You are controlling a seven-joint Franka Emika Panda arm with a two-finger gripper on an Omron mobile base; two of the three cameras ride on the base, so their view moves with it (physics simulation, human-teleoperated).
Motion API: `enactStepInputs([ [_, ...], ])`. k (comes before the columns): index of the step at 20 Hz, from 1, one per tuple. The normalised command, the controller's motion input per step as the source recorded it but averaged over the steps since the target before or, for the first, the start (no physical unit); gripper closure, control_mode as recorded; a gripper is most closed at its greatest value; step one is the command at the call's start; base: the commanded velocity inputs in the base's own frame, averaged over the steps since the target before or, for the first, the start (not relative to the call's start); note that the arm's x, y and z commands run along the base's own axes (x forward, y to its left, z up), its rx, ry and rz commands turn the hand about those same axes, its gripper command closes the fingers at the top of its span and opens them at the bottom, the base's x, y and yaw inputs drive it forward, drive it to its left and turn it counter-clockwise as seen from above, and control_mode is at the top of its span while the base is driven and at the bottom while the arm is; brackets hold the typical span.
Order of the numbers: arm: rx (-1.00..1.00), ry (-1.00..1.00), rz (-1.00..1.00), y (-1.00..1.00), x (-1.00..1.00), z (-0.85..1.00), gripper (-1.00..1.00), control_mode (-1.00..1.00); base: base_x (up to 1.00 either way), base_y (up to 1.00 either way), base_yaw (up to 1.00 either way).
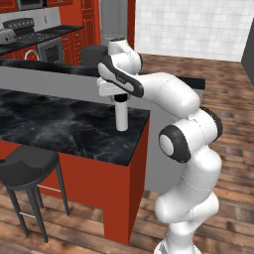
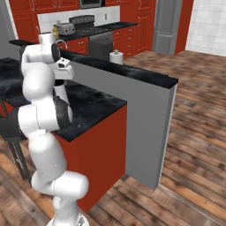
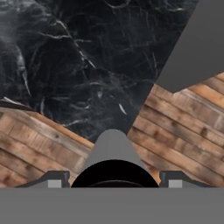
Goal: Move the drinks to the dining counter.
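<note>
I judge the task roughly half complete: the gripper (image 1: 120, 101) fingers are closed on the cap of the white bottle (image 1: 121, 117), held at centre frame above the dining counter (image 1: 59, 129), with release and the juice bottle (image 2: 55, 32), upper left, outstanding.

White bottle (image 1: 121, 117) held upright above dining counter (image 1: 59, 124), stool (image 1: 27, 168) beside.
</note>
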Motion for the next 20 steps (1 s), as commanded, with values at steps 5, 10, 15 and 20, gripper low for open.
enactStepInputs([
  [5,0.0,-0.04,0.0,0.55,0.55,-0.16,1.0,-1.0,0.0,0.0,0.0],
  [10,0.0,0.0,0.0,0.29,0.46,-0.29,1.0,-1.0,0.0,0.0,0.0],
  [15,0.0,0.04,0.0,0.11,0.27,-0.2,1.0,-1.0,0.0,0.0,0.0],
  [20,0.0,0.01,0.0,0.11,0.2,-0.09,1.0,-1.0,0.0,0.0,0.0],
])
